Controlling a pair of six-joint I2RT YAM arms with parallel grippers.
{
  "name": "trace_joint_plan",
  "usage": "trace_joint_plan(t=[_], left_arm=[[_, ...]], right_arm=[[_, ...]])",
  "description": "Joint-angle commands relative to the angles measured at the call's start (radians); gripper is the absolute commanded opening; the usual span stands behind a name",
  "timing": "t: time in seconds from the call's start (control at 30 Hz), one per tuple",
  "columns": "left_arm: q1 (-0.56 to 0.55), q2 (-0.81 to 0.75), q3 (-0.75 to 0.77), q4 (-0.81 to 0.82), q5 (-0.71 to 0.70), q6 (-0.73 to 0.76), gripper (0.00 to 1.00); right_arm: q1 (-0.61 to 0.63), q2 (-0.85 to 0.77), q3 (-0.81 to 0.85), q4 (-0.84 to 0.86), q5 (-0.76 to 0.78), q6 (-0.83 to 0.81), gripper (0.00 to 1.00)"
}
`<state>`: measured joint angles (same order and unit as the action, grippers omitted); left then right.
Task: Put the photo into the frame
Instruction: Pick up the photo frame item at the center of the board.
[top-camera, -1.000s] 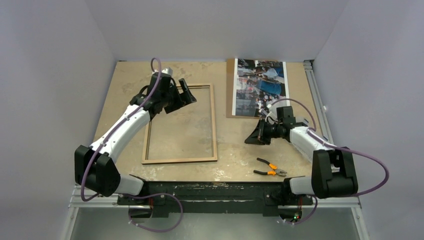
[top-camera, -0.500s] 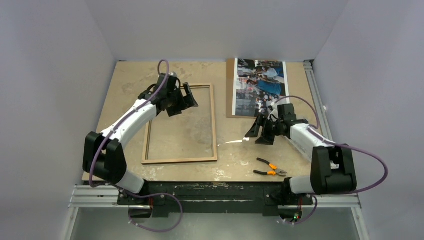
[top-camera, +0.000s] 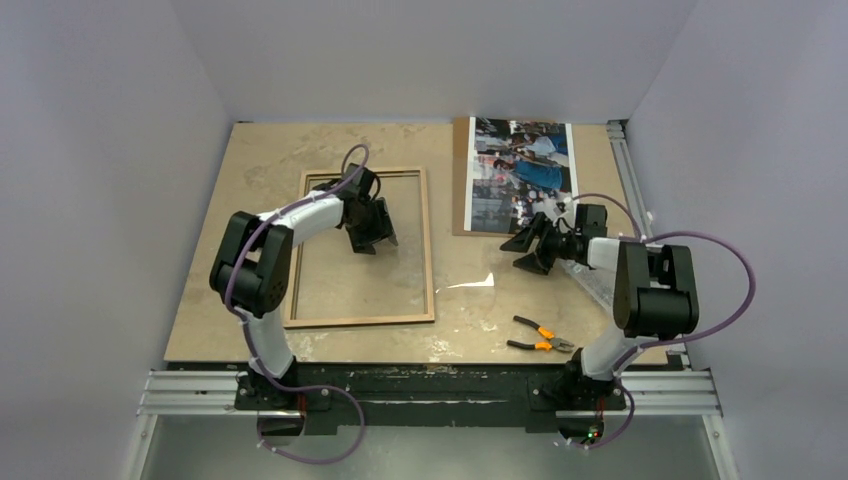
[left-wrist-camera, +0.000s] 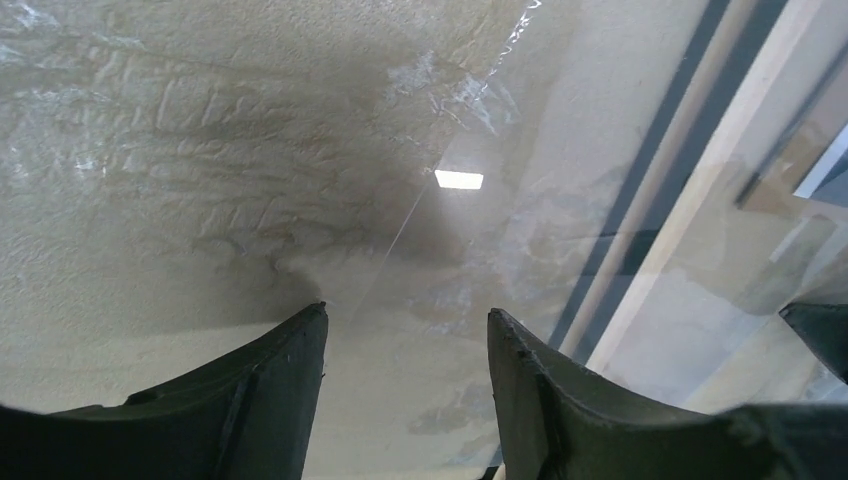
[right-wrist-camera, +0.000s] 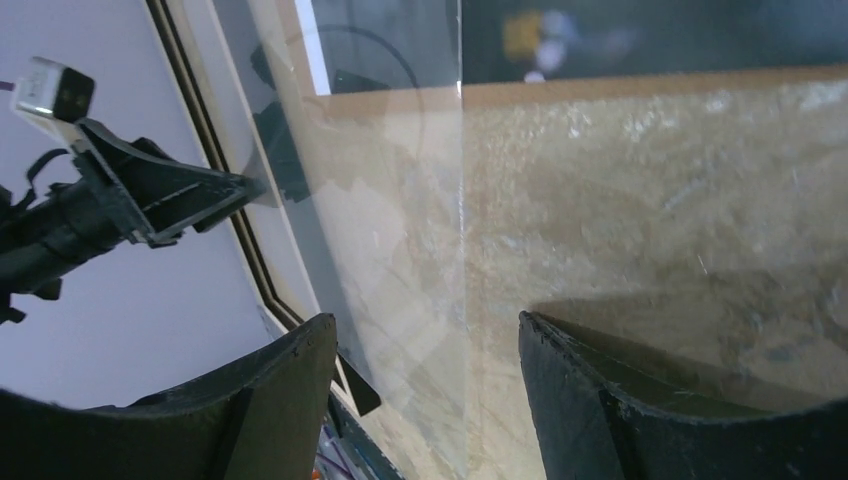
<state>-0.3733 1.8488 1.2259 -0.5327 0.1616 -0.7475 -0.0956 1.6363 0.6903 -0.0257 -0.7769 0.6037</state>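
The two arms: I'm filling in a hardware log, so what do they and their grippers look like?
Both the left arm and right arm have white link shells, boxy black joint housings and a looping purple cable. The left gripper and right gripper each carry two matte black fingers, broad and tapering.

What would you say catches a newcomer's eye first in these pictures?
The colourful photo lies flat at the far right, the brightest thing in the top view. The frame lies wood-coloured back up at left centre, with the left claw open over it. Orange-handled pliers lie at the near right.
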Motion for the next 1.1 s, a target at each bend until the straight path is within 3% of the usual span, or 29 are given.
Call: trace_joint_plan(t=[0.0, 0.37, 0.77, 1.07], left_arm=[[0.005, 0.026, 0.032, 0.022, 0.023, -0.007, 0.57], [0.006, 0.098, 0.038, 0.017, 0.035, -0.001, 0.54], [0.005, 0.111, 0.046, 0.008, 0.041, 0.002, 0.53], [0.005, 0.105, 0.049, -0.008, 0.033, 0.013, 0.51]], right_arm=[[0.002, 0.075, 0.021, 0.142, 0.009, 0.042, 0.67], [0.002, 0.216, 0.006, 0.418, -0.059, 0.203, 0.66], [0.037, 0.183, -0.031, 0.731, -0.217, 0.381, 0.62], [0.088, 0.174, 0.035, 0.695, -0.246, 0.352, 0.49]])
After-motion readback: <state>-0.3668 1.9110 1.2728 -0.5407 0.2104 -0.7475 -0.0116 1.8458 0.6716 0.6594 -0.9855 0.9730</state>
